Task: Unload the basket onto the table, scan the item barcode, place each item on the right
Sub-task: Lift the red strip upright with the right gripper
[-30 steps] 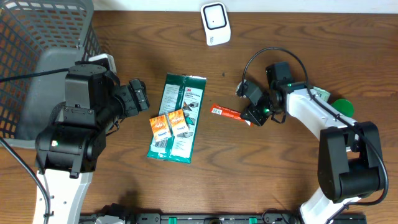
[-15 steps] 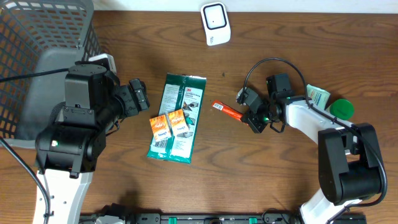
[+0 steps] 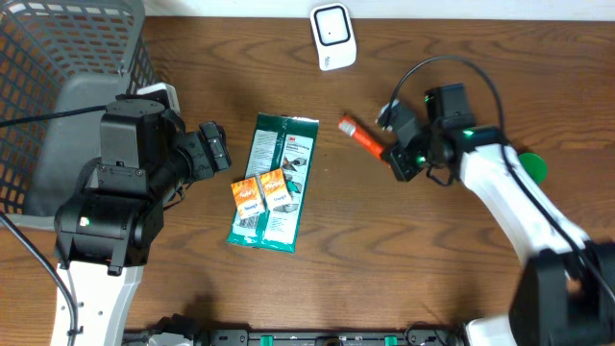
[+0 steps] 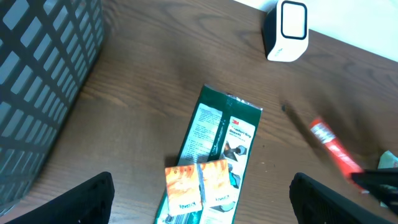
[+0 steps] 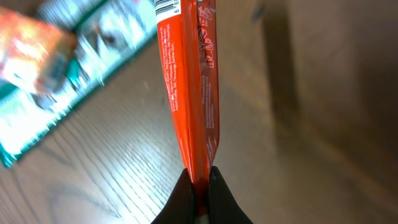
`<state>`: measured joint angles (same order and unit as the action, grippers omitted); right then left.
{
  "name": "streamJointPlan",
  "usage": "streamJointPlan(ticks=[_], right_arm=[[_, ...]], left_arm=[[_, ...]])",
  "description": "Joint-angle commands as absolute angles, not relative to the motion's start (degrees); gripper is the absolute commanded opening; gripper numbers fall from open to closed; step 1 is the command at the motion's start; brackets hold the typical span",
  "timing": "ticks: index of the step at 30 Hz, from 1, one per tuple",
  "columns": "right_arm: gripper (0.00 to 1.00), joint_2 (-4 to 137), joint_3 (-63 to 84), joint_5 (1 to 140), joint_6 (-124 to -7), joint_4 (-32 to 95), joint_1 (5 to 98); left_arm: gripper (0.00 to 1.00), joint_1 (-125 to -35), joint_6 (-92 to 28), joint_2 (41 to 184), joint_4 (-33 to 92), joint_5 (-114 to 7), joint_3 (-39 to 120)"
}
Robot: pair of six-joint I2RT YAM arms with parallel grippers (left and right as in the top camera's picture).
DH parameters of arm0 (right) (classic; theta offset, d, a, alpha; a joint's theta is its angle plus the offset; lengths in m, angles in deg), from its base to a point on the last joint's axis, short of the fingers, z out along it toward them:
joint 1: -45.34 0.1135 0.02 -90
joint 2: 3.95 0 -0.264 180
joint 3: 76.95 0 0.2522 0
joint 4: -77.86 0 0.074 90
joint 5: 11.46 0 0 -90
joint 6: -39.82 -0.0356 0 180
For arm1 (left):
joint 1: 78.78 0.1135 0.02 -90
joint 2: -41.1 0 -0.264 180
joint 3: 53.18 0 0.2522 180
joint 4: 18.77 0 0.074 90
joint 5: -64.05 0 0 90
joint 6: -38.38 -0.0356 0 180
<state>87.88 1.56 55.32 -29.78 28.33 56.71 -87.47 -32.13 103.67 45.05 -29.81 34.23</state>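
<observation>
So the right end effector (image 5: 200, 180) is pinched completely shut on the tail end of a skinny orange-red sachet (image 5: 189, 81), and the fingertips (image 5: 219, 190) meet right on its crimped edge. The sachet sticks straight out ahead of the tips, and there's a barcode (image 5: 166, 6) printed at its far end, half cut off by the edge of the wrist view. I honestly can't tell if the sachet's far end is touching the worktop (image 3: 432, 269) or hanging just above it. Out past the sachet and off to the left of the tips, there's a blurry green 3M pack (image 3: 274, 183) lying flat. Further on, beyond the sachet's far tip, sits the white scanner (image 3: 332, 37), a fair way off and not touching anything. The left end effector (image 3: 211, 149) has its jaws spread wide with nothing in them. Right in front of it are two little orange packets (image 4: 199, 186) sitting on the near end of that same green pack. The scanner is way out ahead and to the right, and the grey wire basket (image 3: 58, 58) is off to its left.
</observation>
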Motion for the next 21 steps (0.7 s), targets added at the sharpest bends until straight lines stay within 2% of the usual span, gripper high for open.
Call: streamJointPlan(ticks=[1,6,21], right_arm=[[0.01,84.56,2.22,55.80,-33.32,27.80,57.06],[0.01,84.04,2.22,56.11,-37.38,27.83,57.06],[0.01,84.04,2.22,60.30,-37.51,27.87,59.29]], left_arm=[[0.90,-87.32,-32.26,103.58,45.05,-28.89,34.95],[0.90,-87.32,-32.26,103.58,45.05,-28.89,34.95],[0.90,-87.32,-32.26,103.58,45.07,-28.89,34.95]])
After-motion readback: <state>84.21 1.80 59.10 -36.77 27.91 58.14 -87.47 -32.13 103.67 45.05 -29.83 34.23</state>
